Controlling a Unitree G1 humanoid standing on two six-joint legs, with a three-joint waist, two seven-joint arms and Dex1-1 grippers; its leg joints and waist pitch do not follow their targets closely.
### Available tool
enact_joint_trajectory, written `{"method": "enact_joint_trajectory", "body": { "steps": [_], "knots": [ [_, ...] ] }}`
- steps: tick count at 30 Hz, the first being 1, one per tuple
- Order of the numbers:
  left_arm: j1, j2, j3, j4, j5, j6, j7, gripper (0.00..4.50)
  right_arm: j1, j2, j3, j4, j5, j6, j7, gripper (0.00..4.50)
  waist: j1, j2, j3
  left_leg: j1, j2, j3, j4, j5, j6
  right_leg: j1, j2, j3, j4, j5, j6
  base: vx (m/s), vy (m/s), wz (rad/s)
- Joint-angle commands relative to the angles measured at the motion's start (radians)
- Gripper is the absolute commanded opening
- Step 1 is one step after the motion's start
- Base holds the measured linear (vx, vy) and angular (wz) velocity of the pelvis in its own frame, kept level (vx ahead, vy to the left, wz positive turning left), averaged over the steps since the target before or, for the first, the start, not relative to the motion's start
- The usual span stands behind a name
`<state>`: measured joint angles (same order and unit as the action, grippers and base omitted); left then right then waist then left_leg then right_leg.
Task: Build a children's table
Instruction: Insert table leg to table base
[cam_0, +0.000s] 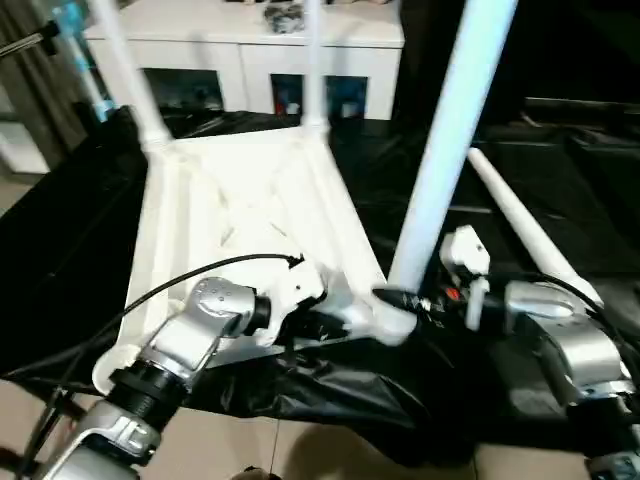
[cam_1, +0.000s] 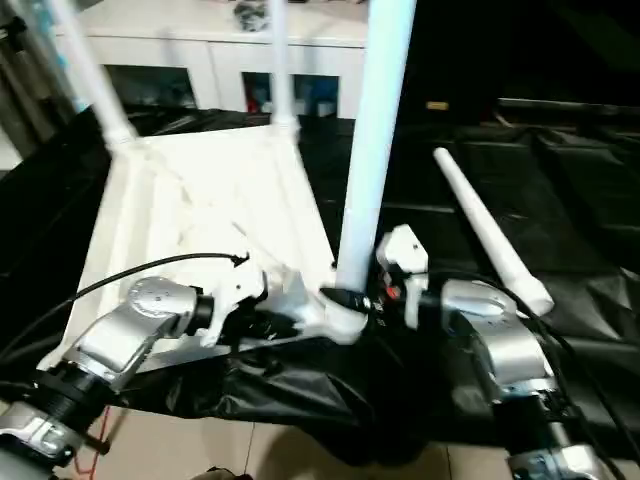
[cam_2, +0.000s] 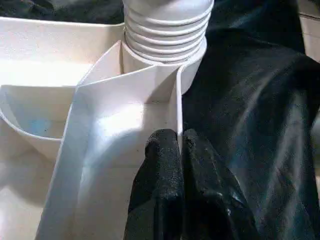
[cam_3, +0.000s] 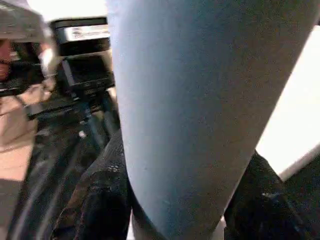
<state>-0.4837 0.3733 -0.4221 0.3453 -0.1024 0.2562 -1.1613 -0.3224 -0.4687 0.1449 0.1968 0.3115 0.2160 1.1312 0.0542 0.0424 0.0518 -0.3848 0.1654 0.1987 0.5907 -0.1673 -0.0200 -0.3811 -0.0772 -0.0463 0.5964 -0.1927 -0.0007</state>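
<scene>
We see the tabletop (cam_0: 250, 215) lying underside up on a black cloth (cam_0: 330, 385) that covers the table, its ribs and corner sockets facing upward. It sits toward the table's left half, with its near edge close to the table's near edge.

Two legs stand upright in the far corner sockets: one at the far left (cam_0: 128, 70), one at the far right (cam_0: 312, 60). A third leg (cam_0: 450, 130) stands in the near right socket (cam_0: 395, 320), leaning slightly. The threaded collar of that leg (cam_2: 167, 30) shows at the socket in the left wrist view. A fourth leg (cam_0: 525, 225) lies loose on the cloth to the right of the tabletop, apart from it, running from the far side toward the table's right near area.

Left gripper (cam_0: 335, 320): fingers (cam_2: 162, 170) pinched shut on a thin upright rib of the tabletop just beside the near right socket.

Right gripper (cam_0: 400, 298): fingers (cam_3: 100, 200) on either side of the third leg near its base, clasping it, one finger on each side of the tube.

Beyond the table's far edge stands a white cabinet (cam_0: 250, 45) with glass doors.
</scene>
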Motion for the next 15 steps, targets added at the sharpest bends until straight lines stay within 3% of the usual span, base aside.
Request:
{"method": "enact_joint_trajectory", "body": {
  "steps": [1,7,12,15],
  "knots": [
    [-0.043,-0.025,-0.042,-0.08,-0.037,-0.038,-0.085,0.0,0.037,0.004,0.085,0.039,-0.022,0.035,0.041,1.88,-0.003,-0.006,-0.06,0.029,0.069,-0.032,-0.078,-0.313,0.026,0.02,-0.071,0.045,-0.079,-0.261,-0.226,0.0,0.0,0.0],
    [-0.054,-0.014,-0.04,-0.059,-0.038,-0.059,-0.128,0.0,0.056,-0.012,0.099,0.037,-0.031,0.006,0.096,1.88,0.004,-0.006,-0.062,0.028,0.07,-0.031,-0.076,-0.284,0.035,0.025,-0.071,0.042,-0.072,-0.212,-0.245,0.0,0.0,0.0],
    [-0.068,-0.036,-0.011,-0.012,-0.001,-0.056,-0.044,0.0,0.058,0.015,0.077,0.054,-0.039,-0.004,0.038,1.88,0.004,-0.008,-0.056,0.034,0.071,-0.032,-0.079,-0.335,0.016,0.019,-0.073,0.044,-0.081,-0.308,-0.229,0.0,0.0,0.0],
    [-0.074,-0.059,0.012,0.001,0.002,-0.039,0.007,0.0,0.051,0.057,0.037,0.086,-0.043,-0.016,-0.04,1.88,-0.001,-0.01,-0.051,0.036,0.069,-0.037,-0.081,-0.386,-0.007,0.013,-0.077,0.043,-0.091,-0.418,-0.202,0.0,0.0,0.0]
  ]
}}
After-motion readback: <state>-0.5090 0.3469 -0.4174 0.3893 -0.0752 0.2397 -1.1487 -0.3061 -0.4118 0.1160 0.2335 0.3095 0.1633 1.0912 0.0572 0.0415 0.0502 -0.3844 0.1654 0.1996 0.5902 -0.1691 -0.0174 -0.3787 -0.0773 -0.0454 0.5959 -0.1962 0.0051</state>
